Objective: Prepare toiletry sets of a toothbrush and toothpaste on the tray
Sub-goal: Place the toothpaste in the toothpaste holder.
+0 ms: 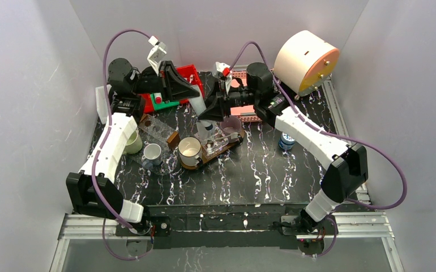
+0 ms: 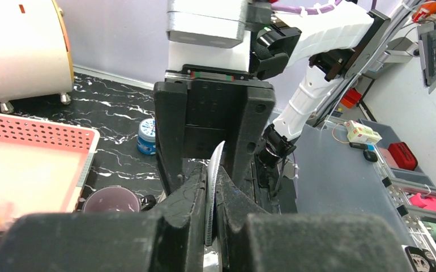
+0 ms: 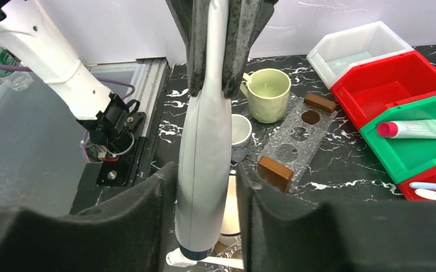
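1. The left gripper (image 2: pixel 211 198) is clamped on the flat crimped end of the white toothpaste tube (image 3: pixel 204 153). In the left wrist view the crimp stands edge-on between its two black fingers.
2. The tube hangs upright with its dark cap down, at the centre of the top view. It is high above the middle of the tray (image 1: pixel 216 154).
3. The right gripper (image 3: pixel 205 170) stands with one finger on either side of the tube's body. Its jaws are parted, with a thin gap showing on the right-hand side of the frame, so they are not squeezing the tube.
4. The tray lies slanted at the centre of the top view, with a white mug (image 1: pixel 189 150) on its lower-left end and clear plastic wrapping beside the mug.
5. A purple mug (image 1: pixel 231 123) sits by the tray's upper-right end. Whether it rests on the board is unclear.
6. Left of the tray are a small white mug (image 1: pixel 152 153) and a pale green mug (image 1: pixel 132 144). Above them lies a clear holder with round holes (image 3: pixel 300 133).
7. A pink-capped tube (image 3: pixel 411 129) lies in the green bin (image 3: pixel 431 153) at the right of the right wrist view.
8. A pink basket (image 2: pixel 34 164) fills the left side of the left wrist view.
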